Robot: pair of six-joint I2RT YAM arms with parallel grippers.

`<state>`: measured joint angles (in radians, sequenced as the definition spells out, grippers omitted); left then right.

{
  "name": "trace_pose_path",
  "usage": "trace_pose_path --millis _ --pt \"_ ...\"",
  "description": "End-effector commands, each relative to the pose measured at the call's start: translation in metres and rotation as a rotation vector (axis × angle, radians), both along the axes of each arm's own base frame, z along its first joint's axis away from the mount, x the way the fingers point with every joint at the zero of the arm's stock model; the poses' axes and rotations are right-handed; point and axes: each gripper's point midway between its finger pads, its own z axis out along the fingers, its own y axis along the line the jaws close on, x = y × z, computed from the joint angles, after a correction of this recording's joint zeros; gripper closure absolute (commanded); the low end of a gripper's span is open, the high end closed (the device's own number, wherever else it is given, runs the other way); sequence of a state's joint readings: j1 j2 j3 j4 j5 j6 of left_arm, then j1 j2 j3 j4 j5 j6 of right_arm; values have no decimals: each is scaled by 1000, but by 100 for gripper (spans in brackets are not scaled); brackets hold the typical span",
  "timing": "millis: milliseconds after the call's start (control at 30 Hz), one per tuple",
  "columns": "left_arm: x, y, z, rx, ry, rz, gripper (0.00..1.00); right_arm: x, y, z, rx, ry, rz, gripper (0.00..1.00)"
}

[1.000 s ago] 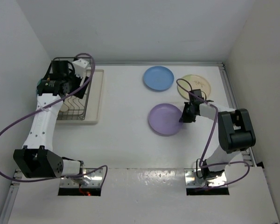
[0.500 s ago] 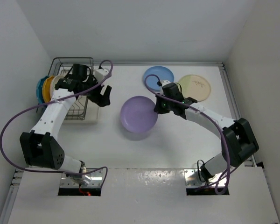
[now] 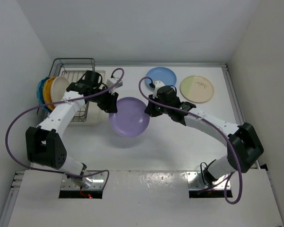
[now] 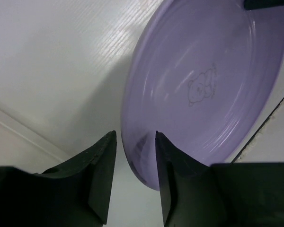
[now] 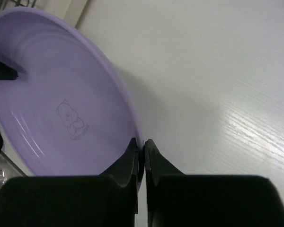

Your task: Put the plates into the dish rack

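My right gripper (image 3: 154,109) is shut on the right rim of the lavender plate (image 3: 128,116) and holds it above the table; the pinch shows in the right wrist view (image 5: 144,144). My left gripper (image 3: 110,101) is open at the plate's left rim; in the left wrist view (image 4: 135,142) the rim (image 4: 132,156) sits between the spread fingers without a grip. The dark wire dish rack (image 3: 75,66) stands at the far left on its cream drip tray (image 3: 93,119). Teal (image 3: 39,91), orange (image 3: 48,89) and cream (image 3: 60,86) plates stand in it.
A light blue plate (image 3: 162,76) and a cream-and-pale-green plate (image 3: 197,88) lie flat at the back right. Purple cables loop beside both arms. White walls close in the table on the left, back and right.
My right arm has carried the lavender plate from the table's right-middle leftward and lifted it. My left arm has swung out of the rack to meet the plate's left rim.
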<state>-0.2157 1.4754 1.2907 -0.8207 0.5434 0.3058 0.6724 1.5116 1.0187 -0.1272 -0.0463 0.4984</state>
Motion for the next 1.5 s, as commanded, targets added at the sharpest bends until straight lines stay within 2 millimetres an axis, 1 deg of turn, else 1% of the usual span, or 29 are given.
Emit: trace_pose_path --millis 0,67,100,167,200,233,267,300,333,367,433,467,500,633,700,733,767,833,867,900,933,967,1000,1100,1133,1300,1367,1433,1467 --pt "2 -3 2 -7 -28 -20 58 4 14 43 136 -104 12 100" --pt "0 -3 -1 -6 -19 -20 67 4 15 50 161 -129 18 100" --pt "0 -3 -1 -6 -19 -20 79 2 17 51 172 -131 31 100" --pt "-1 -3 3 -8 -30 -20 94 1 17 52 178 -132 35 100" --pt "2 -3 8 -11 -43 -20 100 1 16 52 174 -134 30 100" --pt "5 0 12 3 -65 -8 100 1 15 51 170 -129 26 97" --pt "14 6 19 37 -95 31 100 1 13 49 166 -120 20 59" --pt "19 12 28 61 -126 66 100 0 11 46 156 -109 17 32" --pt "27 21 34 85 -145 121 100 3 7 46 148 -112 -1 13" --pt "41 35 53 112 -202 184 100 3 0 40 123 -92 -18 0" --pt "60 80 77 238 -283 373 100 5 -12 35 78 -82 -63 0" --pt "69 96 103 271 -352 442 100 7 -18 38 68 -96 -80 0" --pt "74 121 117 367 -399 547 100 9 -22 38 63 -96 -87 0" --pt "71 182 180 571 -559 798 100 10 -43 33 11 -107 -135 0" --pt "64 210 197 711 -592 912 100 11 -52 32 -1 -104 -153 0" --pt "65 217 198 759 -593 938 100 10 -53 31 -8 -100 -152 0" --pt "64 224 206 799 -617 963 100 12 -56 32 -8 -97 -161 0" --pt "59 244 197 930 -588 1033 100 14 -58 36 -14 -98 -161 0" --pt "63 248 196 970 -596 1048 100 15 -57 36 -15 -88 -155 0" --pt "59 255 189 1033 -580 1072 100 16 -56 35 -28 -86 -146 0" --pt "58 262 186 1058 -579 1091 100 19 -54 46 -27 -91 -142 0" --pt "62 267 187 1069 -603 1111 100 21 -53 42 -40 -78 -136 0" --pt "61 270 177 1109 -588 1110 100 23 -53 43 -48 -77 -133 0" --pt "65 278 174 1173 -624 1132 100 31 -46 54 -40 -77 -129 0" --pt "61 281 165 1222 -607 1133 100 32 -45 56 -39 -76 -131 0" --pt "59 297 155 1220 -593 1166 100 35 -38 59 -10 -52 -140 0" --pt "62 298 143 1178 -577 1151 100 34 -38 59 -7 -49 -147 0" --pt "62 299 142 1149 -577 1143 100 35 -40 60 -4 -46 -157 0" --pt "61 299 136 1157 -565 1132 100 34 -39 59 -5 -41 -157 0"
